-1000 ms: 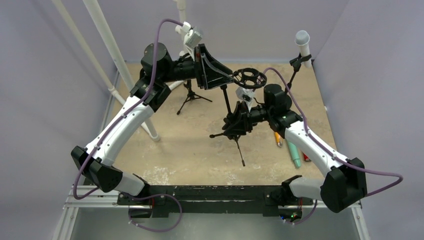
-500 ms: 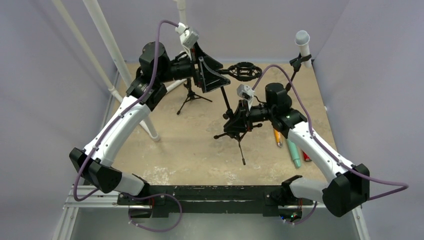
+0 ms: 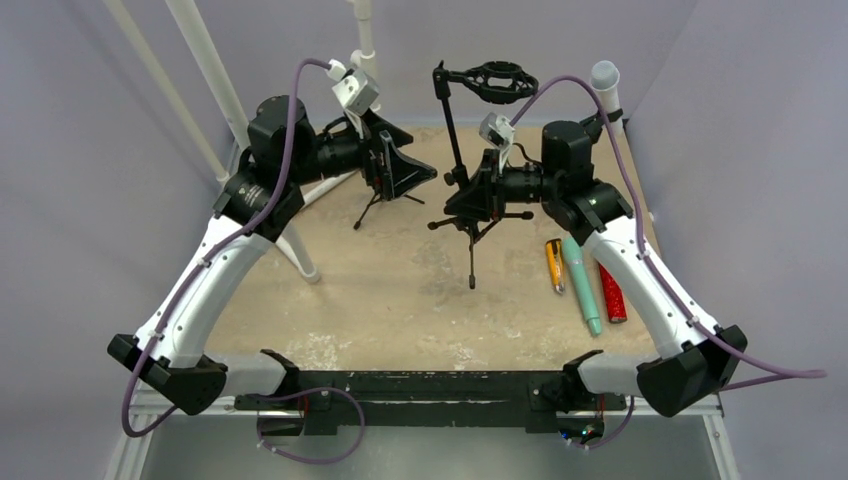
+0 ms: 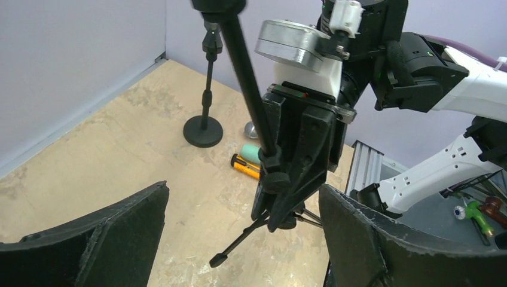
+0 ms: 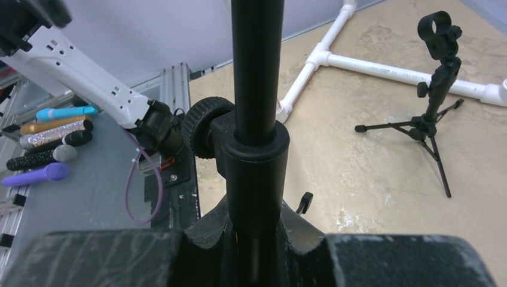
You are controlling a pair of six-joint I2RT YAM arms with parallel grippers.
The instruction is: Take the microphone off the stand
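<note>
My right gripper (image 3: 468, 196) is shut on the pole of a black tripod stand (image 3: 455, 130) and holds it off the table, legs hanging. The stand's shock-mount ring (image 3: 496, 80) at the top looks empty. In the right wrist view the pole (image 5: 257, 72) sits tight between the gripper's (image 5: 263, 236) jaws. My left gripper (image 3: 402, 170) is open, just left of that stand; in its own view the left gripper (image 4: 243, 194) frames the stand (image 4: 272, 173) without touching it. A grey-headed microphone (image 3: 605, 82) sits clipped in another stand at the back right.
An orange (image 3: 553, 266) tool and a teal (image 3: 583, 288) and a red microphone (image 3: 612, 293) lie on the table at right. A small tripod stand (image 3: 380, 200) with an empty clip (image 5: 439, 27) stands behind my left gripper. White PVC pipes (image 3: 215, 90) rise at the left.
My left gripper has opened and drawn back to the left, away from the shock-mount ring. My right gripper has raised the tripod stand and carried it toward the back, more upright.
</note>
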